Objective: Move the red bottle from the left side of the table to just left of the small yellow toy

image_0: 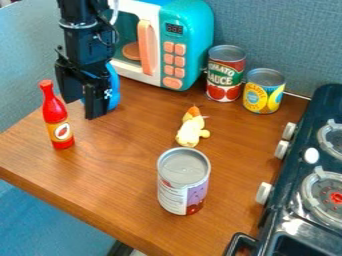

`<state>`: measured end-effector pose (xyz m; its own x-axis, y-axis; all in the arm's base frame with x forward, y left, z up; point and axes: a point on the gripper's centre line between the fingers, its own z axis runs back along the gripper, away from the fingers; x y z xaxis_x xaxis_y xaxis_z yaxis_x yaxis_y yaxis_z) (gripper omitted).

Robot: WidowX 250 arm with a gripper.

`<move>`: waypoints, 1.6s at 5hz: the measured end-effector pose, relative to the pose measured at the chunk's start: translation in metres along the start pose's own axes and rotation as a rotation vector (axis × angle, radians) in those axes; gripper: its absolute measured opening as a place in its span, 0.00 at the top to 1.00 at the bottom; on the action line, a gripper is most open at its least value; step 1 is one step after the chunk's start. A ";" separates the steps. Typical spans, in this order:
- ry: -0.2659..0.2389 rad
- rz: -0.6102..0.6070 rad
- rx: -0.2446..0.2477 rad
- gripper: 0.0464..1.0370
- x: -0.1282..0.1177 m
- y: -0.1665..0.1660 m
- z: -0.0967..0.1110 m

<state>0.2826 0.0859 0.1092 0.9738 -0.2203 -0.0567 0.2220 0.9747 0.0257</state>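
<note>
The gripper (pixel 83 109) hangs low over the table's upper left part, its two fingers apart. Just behind its right-hand finger is a blue rounded object (pixel 114 89), partly hidden by that finger; I cannot tell if they touch. A red bottle (pixel 56 116) with a yellow-orange label stands upright to the left and nearer the camera. Right of the gripper, a small pale yellow plush toy (pixel 191 131) with an orange tip lies mid-table. A silver-topped can (pixel 183 182) with a white and purple label stands closer to the camera.
Behind the gripper is a teal and white toy microwave (pixel 186 37) with an orange handle. A tomato sauce can (pixel 225 73) and a yellow-labelled can (pixel 263 91) stand by the back wall. A dark toy stove (pixel 294 197) lines the right side of the wooden table (pixel 120 175).
</note>
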 end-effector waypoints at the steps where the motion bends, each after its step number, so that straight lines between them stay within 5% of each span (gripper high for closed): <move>1: 0.024 -0.007 -0.014 0.04 -0.001 -0.002 -0.008; 3: 0.014 -0.043 -0.039 0.04 0.003 -0.001 0.003; 7: -0.043 0.137 0.020 0.04 -0.032 0.061 0.041; 8: -0.004 0.139 0.005 0.04 -0.030 0.069 0.030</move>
<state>0.2703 0.1583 0.1425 0.9953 -0.0834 -0.0487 0.0853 0.9956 0.0381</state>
